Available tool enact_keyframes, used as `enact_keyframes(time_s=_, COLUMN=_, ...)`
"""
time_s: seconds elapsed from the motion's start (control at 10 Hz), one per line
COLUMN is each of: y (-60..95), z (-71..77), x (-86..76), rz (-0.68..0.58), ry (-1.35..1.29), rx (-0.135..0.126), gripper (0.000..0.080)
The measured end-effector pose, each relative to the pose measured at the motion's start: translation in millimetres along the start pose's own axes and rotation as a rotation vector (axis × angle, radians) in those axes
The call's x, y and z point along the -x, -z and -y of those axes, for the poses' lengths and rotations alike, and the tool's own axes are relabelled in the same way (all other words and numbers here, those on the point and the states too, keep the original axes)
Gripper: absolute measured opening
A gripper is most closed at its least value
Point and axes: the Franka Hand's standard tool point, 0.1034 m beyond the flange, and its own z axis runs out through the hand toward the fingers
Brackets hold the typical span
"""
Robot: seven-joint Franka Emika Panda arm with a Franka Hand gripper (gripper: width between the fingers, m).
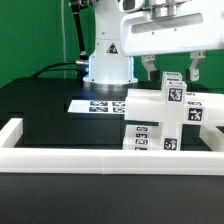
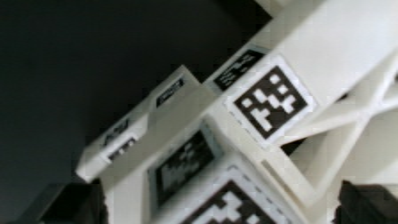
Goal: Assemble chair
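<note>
The partly joined chair [image 1: 160, 115] stands at the exterior view's right: white blocky pieces with black-and-white tags, a cross piece on top and an upright post [image 1: 172, 88] rising from it. My gripper [image 1: 173, 76] hangs right over the post, with its jaws wide apart, one on each side. In the wrist view the tagged chair pieces [image 2: 267, 100] fill the picture, and the dark fingertips [image 2: 64, 205] show at both sides of my gripper [image 2: 217, 208]. The fingers do not press on the white piece between them.
The marker board [image 1: 98, 105] lies flat behind the chair, in front of the robot base [image 1: 105, 65]. The low white border frame [image 1: 90, 160] runs along the front and up the exterior view's left side [image 1: 20, 135]. The table top is black.
</note>
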Motion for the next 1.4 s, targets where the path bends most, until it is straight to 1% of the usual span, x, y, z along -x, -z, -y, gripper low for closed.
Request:
enact_keyframes(time_s=0.1, y=0.7, z=1.0, x=-1.3, rz=-0.006, ry=0.118, rx=0.010, gripper=0.0649)
enact_keyframes(time_s=0.2, y=0.9, z=2.6, x=-0.9, rz=-0.009, ry=0.227, rx=0.032, gripper=0.0649)
enact_keyframes(time_s=0.3, y=0.8, z=2.8, x=-1.0, rz=-0.011, ry=0.310, rx=0.043, gripper=0.0649)
enact_keyframes(time_s=0.6, y=0.0, z=1.8, x=-0.8, rz=-0.008, ry=0.485, rx=0.047, gripper=0.0649)
enact_keyframes(time_s=0.7, y=-0.2, z=1.0, x=-1.1, rz=-0.007, ry=0.539, rx=0.048, gripper=0.0627)
enact_keyframes(time_s=0.8, y=-0.2, z=1.0, x=-1.1, rz=-0.007, ry=0.539, rx=0.048, gripper=0.0627)
enact_keyframes(time_s=1.0, y=-0.2, z=1.0, x=-1.1, rz=-0.007, ry=0.538, rx=0.048, gripper=0.0284)
enact_keyframes(time_s=1.4, y=-0.2, z=1.0, x=-1.2, rz=-0.007, ry=0.503, rx=0.047, gripper=0.0284)
